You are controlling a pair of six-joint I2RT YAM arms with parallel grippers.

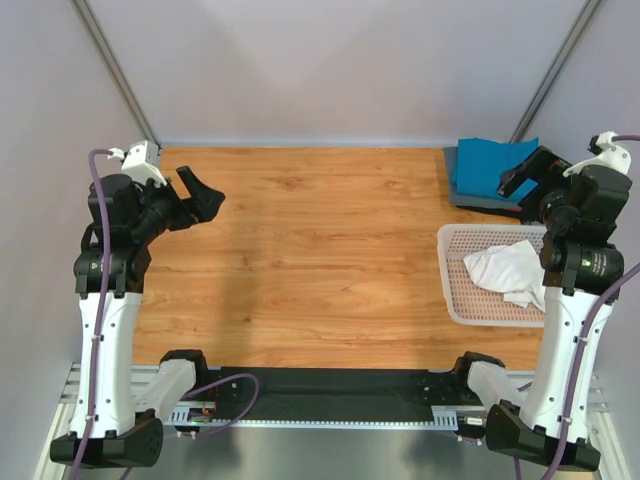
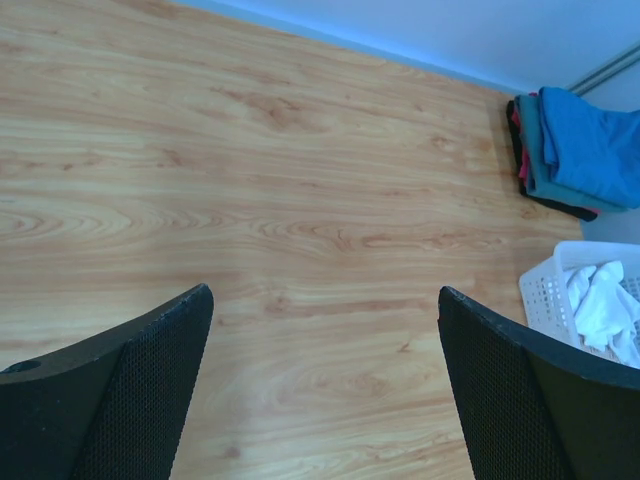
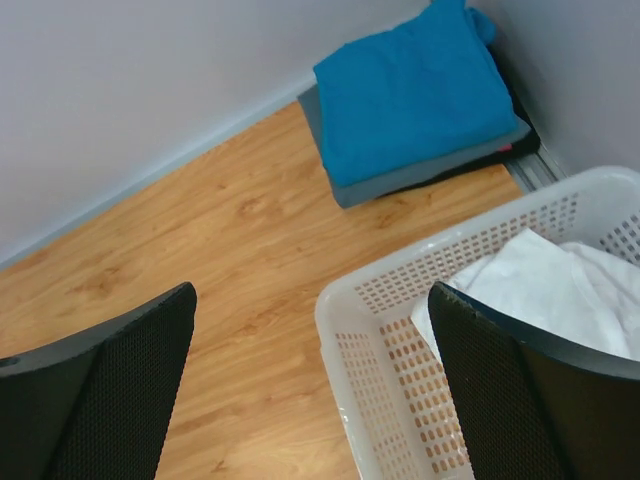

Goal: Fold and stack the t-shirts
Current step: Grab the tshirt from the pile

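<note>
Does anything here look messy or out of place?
Only the plain white t-shirt, crumpled in the white plastic mesh basket on the right. The folded stack topped by a teal blue t-shirt looks tidy.

The desk shows a light wood grain, smooth with a faint sheen. The basket is white plastic mesh, slightly glossy. The white t-shirt in it is soft, matt, creased cloth; the teal blue t-shirt and the dark grey t-shirt under it are matt cloth lying smooth. The jaws are matt black, their inner faces finely dotted and rough. The arm shells are smooth white plastic
</note>
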